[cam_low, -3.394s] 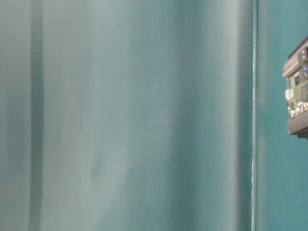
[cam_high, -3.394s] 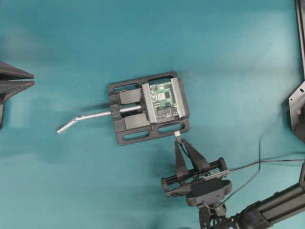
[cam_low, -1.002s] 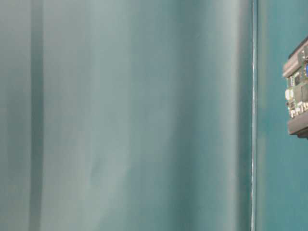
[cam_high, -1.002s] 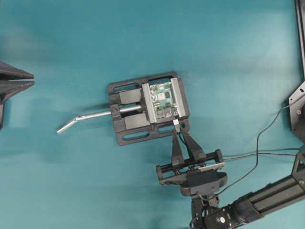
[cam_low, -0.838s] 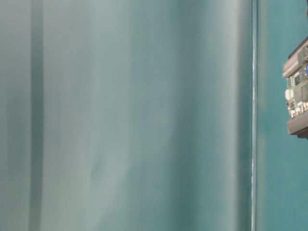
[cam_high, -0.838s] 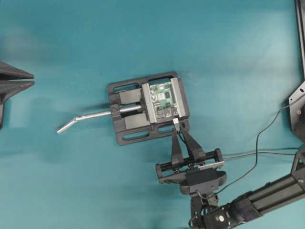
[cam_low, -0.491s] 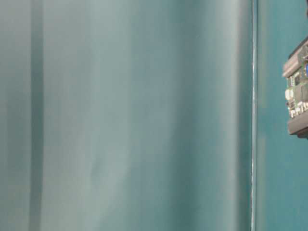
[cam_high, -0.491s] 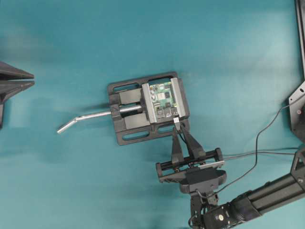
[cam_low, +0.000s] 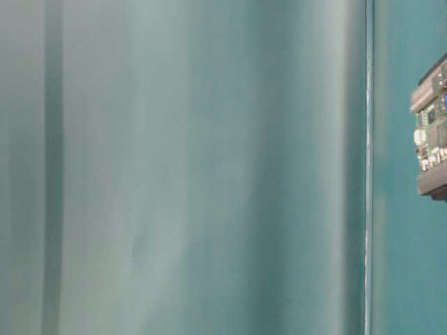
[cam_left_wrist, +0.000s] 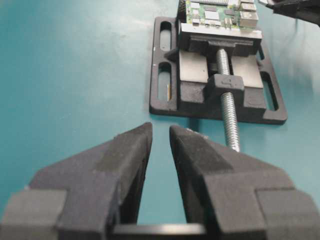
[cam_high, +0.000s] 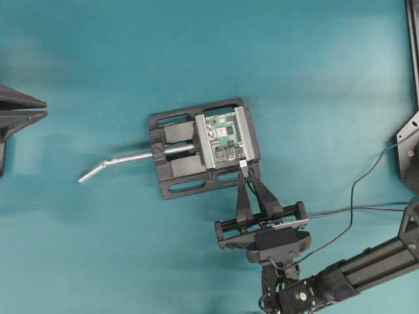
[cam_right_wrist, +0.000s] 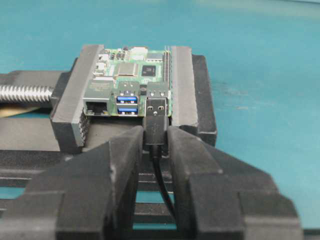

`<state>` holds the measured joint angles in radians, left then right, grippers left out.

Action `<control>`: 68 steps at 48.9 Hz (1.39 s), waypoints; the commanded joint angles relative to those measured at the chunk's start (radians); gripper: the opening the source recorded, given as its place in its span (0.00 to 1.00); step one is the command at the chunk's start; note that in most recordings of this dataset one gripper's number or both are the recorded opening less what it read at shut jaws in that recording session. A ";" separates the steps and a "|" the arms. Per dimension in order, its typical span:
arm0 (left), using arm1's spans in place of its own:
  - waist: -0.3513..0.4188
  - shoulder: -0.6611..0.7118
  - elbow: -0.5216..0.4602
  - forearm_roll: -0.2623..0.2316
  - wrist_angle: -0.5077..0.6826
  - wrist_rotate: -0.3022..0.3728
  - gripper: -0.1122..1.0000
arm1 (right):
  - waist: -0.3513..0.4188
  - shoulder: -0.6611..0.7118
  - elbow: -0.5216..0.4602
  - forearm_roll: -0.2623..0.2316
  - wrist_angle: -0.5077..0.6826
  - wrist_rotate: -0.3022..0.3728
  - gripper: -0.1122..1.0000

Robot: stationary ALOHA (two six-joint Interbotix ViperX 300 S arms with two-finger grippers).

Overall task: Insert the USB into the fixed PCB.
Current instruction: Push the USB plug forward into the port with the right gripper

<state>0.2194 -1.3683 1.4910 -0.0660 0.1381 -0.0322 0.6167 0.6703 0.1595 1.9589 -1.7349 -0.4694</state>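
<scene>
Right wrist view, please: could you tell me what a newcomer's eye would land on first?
First comes the small green square circuit board, clamped between the grey jaws of the black vise at mid-frame. Just below, the right end effector pinches the short black-bodied USB plug, its silver tip at the board's right-hand port beside two blue ones.

The worktop (cam_high: 308, 72) is plain teal, and the vise (cam_high: 177, 171) on it is matte black with pale grey jaws and a bright silver handle (cam_high: 118, 161). The fixed PCB (cam_right_wrist: 132, 70) is green, dotted with silver chips and two blue-lined ports. The USB (cam_right_wrist: 156, 111) has a silver plug, black body and black cable, between the black fingers of the right end effector (cam_right_wrist: 152, 150); the left end effector (cam_left_wrist: 160, 145) is black too.
</scene>
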 commanded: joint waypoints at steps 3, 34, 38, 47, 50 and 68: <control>0.002 0.008 -0.029 0.003 -0.005 -0.002 0.35 | -0.006 -0.038 -0.006 -0.009 -0.002 0.000 0.29; 0.002 0.008 -0.029 0.003 -0.005 -0.002 0.35 | -0.014 -0.038 0.002 -0.008 0.009 -0.002 0.29; 0.003 0.008 -0.029 0.003 -0.005 -0.002 0.35 | -0.014 -0.038 0.003 -0.006 0.009 0.000 0.29; 0.002 0.008 -0.029 0.003 -0.005 -0.002 0.35 | -0.014 -0.038 0.008 0.000 0.009 0.000 0.29; 0.002 0.008 -0.029 0.003 -0.005 -0.002 0.35 | -0.014 -0.037 0.008 0.003 0.011 0.000 0.29; 0.002 0.008 -0.029 0.003 -0.005 -0.002 0.35 | -0.021 -0.037 0.008 0.003 0.018 0.002 0.29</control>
<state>0.2178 -1.3698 1.4895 -0.0660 0.1381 -0.0322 0.5998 0.6703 0.1718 1.9635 -1.7135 -0.4694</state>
